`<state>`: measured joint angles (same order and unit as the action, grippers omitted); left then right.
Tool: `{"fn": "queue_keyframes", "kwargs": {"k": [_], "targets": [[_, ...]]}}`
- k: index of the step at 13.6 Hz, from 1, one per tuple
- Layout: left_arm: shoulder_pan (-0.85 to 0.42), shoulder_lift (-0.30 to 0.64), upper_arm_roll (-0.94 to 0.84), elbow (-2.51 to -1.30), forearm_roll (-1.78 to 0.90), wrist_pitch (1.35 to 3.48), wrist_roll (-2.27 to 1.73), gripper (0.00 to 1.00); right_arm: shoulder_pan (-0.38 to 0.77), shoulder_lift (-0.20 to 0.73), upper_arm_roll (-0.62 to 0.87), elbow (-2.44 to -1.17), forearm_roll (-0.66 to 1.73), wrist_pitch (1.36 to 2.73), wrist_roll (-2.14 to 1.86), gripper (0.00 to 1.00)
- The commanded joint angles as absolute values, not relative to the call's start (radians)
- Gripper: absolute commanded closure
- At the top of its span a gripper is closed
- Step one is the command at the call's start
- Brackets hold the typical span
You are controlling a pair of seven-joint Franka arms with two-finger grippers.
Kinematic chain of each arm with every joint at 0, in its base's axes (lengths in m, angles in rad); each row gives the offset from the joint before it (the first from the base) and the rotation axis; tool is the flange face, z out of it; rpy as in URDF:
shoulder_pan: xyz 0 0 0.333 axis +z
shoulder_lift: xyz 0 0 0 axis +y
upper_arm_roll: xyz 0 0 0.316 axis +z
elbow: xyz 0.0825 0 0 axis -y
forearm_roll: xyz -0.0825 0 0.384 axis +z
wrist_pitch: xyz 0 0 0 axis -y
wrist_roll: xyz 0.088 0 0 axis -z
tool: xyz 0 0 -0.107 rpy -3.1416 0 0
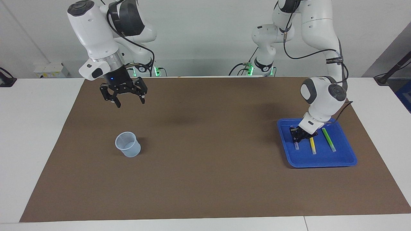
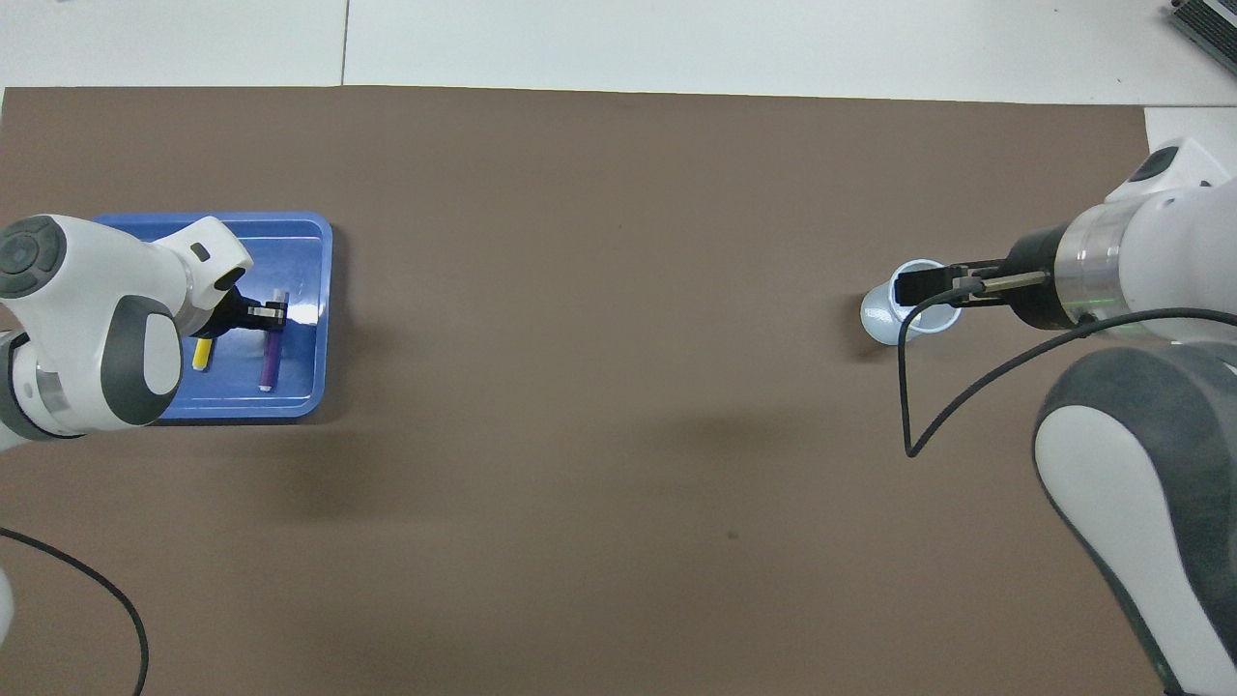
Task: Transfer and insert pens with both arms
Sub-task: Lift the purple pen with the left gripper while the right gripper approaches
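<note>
Three pens lie side by side in a blue tray (image 1: 321, 160) (image 2: 309, 232) at the left arm's end of the table. They are the purple pen (image 1: 295, 146) (image 2: 270, 362), the yellow pen (image 1: 312, 146) (image 2: 202, 354) and the green pen (image 1: 328, 140). My left gripper (image 1: 296, 139) (image 2: 277, 314) is down in the tray, shut on the purple pen, which still lies flat. In the overhead view the left arm hides the green pen. My right gripper (image 1: 130, 103) (image 2: 918, 287) hangs open and holds nothing, high over the mat by the cup.
A pale translucent cup (image 1: 127, 144) (image 2: 884, 319) stands upright on the brown mat (image 1: 205, 154) at the right arm's end. A black cable (image 2: 904, 387) loops from the right wrist. White table shows around the mat.
</note>
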<state>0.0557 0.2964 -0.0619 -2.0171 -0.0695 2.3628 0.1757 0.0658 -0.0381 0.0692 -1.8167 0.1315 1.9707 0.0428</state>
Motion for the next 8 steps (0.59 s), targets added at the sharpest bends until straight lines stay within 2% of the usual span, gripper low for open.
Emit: {"fn": "queue_keyframes", "kwargs": {"k": [1, 5, 8], "targets": [[0.052, 0.282, -0.048, -1.999, -0.067, 2.323, 0.181, 1.0, 0.104, -0.022, 0.064, -1.83, 0.196, 2.012, 0.106, 0.0], [0.058, 0.282, -0.048, -1.898, -0.08, 2.208, 0.151, 1.0, 0.167, 0.005, 0.066, -1.83, 0.202, 2.089, 0.242, 0.0], [0.041, 0.275, -0.054, -1.806, -0.098, 2.029, -0.097, 1.0, 0.222, 0.028, 0.066, -1.83, 0.253, 2.141, 0.348, 0.0]]}}
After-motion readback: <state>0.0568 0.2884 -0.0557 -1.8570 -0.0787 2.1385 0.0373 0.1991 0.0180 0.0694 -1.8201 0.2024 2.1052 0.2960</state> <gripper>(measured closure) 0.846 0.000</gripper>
